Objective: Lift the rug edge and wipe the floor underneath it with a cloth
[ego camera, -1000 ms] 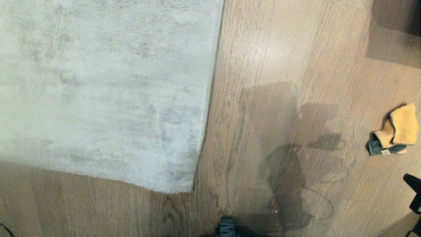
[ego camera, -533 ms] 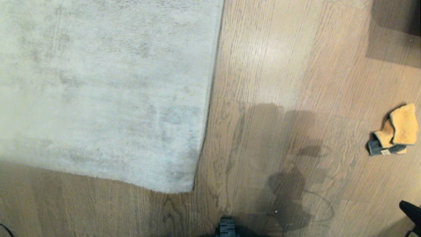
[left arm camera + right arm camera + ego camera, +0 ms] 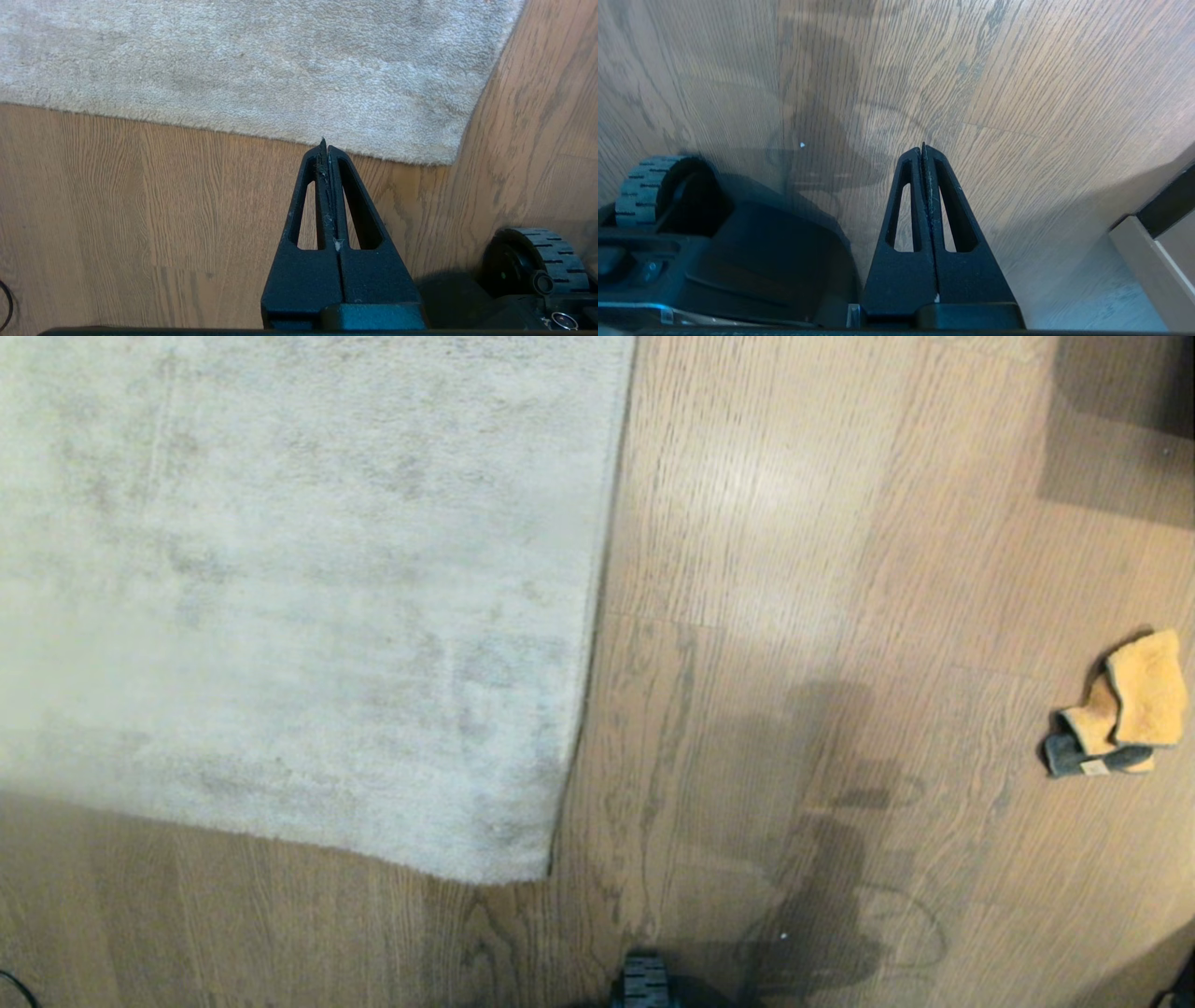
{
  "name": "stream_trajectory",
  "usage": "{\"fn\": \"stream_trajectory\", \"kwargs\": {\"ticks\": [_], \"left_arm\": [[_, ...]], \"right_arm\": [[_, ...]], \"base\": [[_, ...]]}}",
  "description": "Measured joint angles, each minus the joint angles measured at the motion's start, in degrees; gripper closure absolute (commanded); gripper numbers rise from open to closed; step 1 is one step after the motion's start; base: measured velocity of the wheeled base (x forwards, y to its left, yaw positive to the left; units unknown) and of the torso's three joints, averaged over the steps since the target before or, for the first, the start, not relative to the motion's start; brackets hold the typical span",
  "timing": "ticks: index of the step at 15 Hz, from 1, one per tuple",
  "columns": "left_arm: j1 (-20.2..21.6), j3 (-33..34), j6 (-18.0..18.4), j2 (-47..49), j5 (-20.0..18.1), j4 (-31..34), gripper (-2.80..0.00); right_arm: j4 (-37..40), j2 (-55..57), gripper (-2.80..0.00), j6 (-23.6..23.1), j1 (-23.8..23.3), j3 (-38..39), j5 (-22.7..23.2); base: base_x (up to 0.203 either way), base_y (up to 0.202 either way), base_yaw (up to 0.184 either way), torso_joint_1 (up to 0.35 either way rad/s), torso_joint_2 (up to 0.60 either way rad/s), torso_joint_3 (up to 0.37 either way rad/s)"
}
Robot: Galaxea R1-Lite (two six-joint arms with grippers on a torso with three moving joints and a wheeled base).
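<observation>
Your left tool (image 3: 325, 145) pressed together near the rug edge (image 3: 261, 133), right tool (image 3: 923, 150) pressed together over the floor (image 3: 1017, 93), cloth (image 3: 1117, 705) well apart

Fuzzy-piled rug edge (image 3: 586, 644), wood-grained floor (image 3: 794, 523)

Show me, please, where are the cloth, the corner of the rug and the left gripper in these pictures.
cloth (image 3: 1134, 695): head view, on its orange upper fold.
rug corner (image 3: 523, 859): head view, on the pile at the near corner.
left gripper (image 3: 325, 147): left wrist view, at the closed fingertips.
</observation>
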Motion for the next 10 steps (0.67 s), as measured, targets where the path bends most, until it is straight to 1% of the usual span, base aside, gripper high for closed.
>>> {"fn": "stream_trajectory", "kwargs": {"ticks": [4, 6, 10], "left_arm": [[0.0, 0.0, 0.0, 0.0, 0.0, 0.0, 0.0], [0.0, 0.0, 0.1, 0.0, 0.0, 0.0, 0.0], [0.0, 0.0, 0.0, 0.0, 0.0, 0.0, 0.0]], "right_arm": [[6.9, -8.8, 0.0, -3.9, 0.3, 0.0, 0.4], [8.3, -12.5, 0.0, -4.2, 0.8, 0.0, 0.4], [8.7, -19.3, 0.0, -3.9, 1.4, 0.0, 0.6]], "base": [[0.0, 0.0, 0.0, 0.0, 0.0, 0.0], [0.0, 0.0, 0.0, 0.0, 0.0, 0.0], [0.0, 0.0, 0.0, 0.0, 0.0, 0.0]]}}
